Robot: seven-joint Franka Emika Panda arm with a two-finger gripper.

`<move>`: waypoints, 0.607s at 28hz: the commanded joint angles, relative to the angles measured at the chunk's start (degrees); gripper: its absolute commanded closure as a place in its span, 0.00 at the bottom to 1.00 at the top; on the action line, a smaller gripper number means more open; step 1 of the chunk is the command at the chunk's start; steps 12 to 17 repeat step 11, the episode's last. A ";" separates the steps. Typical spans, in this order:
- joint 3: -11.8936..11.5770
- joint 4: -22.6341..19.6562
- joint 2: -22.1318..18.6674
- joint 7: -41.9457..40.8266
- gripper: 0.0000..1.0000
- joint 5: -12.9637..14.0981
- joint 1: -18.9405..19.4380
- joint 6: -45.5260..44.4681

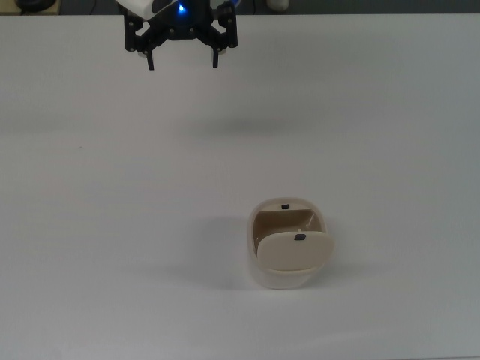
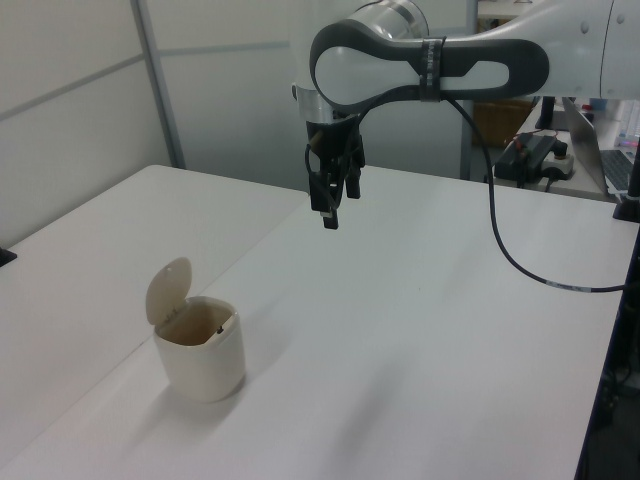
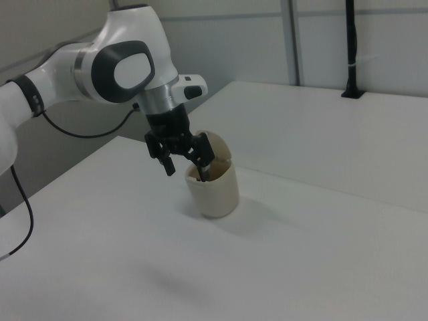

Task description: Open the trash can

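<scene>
Top view shows one small cream-white rounded-rectangle plastic trash can (image 1: 288, 244) standing on the white table (image 1: 90, 225), toward the near side and slightly to the top view's right of centre. Its beige flat hinged lid (image 1: 292, 250) is already tipped up, so the brown inside is exposed; the left view shows the lid standing nearly upright over the rim. One tiny black button sits at the far rim, and a second small black mark shows on the lid itself.

One black two-finger gripper (image 1: 182, 58) hangs above the table's far edge, well apart from the bin, with its fingers spread wide and nothing between them. The left view confirms it is raised clear of the surface.

Judging by its thin plastic and small build, the bin is probably light and stiff, with smooth walls that could slide or tip under a sideways push. A downward press on the button, or a light touch at the lid's free edge, looks safer than squeezing the body. The task appears done.
</scene>
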 commanded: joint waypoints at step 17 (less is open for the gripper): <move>-0.35 -1.42 -1.50 3.30 0.00 -0.09 0.38 -1.16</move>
